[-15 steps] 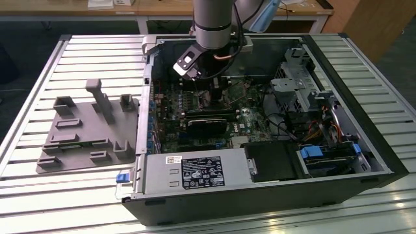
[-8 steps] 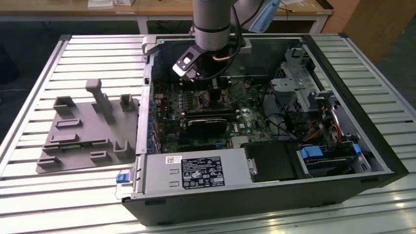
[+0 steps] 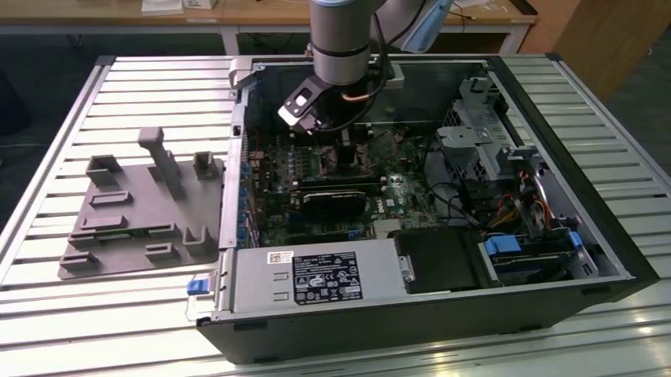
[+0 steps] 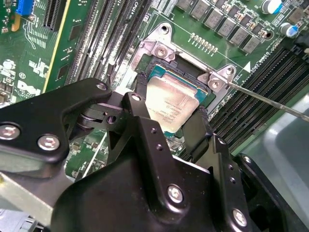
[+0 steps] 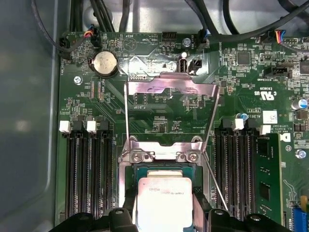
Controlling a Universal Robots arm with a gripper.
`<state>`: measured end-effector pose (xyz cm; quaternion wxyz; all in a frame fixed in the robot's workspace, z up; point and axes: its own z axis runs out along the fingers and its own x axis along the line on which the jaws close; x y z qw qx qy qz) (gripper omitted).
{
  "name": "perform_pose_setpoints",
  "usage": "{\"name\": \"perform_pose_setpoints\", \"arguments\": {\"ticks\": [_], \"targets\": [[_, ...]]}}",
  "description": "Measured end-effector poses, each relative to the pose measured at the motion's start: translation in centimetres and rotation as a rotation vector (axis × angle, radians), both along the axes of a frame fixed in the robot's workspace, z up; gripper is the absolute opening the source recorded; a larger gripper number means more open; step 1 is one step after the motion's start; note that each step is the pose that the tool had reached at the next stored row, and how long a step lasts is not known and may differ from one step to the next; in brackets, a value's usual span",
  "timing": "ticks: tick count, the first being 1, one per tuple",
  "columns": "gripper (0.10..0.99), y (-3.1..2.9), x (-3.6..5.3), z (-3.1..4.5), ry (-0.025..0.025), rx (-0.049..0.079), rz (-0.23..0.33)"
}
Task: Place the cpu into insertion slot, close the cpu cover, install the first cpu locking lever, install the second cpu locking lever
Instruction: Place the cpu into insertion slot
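Tool [image 4: 170, 96] pinching cpu [image 4: 171, 107] at insertion slot [image 4: 166, 67] | first wrist view: cpu cover [image 5: 169, 88] flipped up

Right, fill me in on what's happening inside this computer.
The robot arm's gripper is down inside the open computer case, gripping the cpu by two opposite edges right at the insertion slot on the motherboard. Whether the cpu is fully seated cannot be told. The cpu cover is swung open away from the slot, and a thin locking lever sticks out unlatched beside it.
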<state>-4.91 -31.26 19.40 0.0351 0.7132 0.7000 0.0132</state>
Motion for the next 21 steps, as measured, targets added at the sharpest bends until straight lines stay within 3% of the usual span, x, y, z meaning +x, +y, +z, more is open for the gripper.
{"name": "perform_pose_setpoints", "arguments": {"ticks": [9,16,18,21], "targets": [[0.541,0.01,-0.19,-0.06,-0.0001,0.001,0.003],[0.541,0.01,-0.18,0.40,-0.0002,0.001,0.007],[0.541,0.00,-0.19,0.41,-0.0040,0.001,0.010],[0.541,0.00,-0.19,0.39,-0.0165,0.001,0.019]]}}
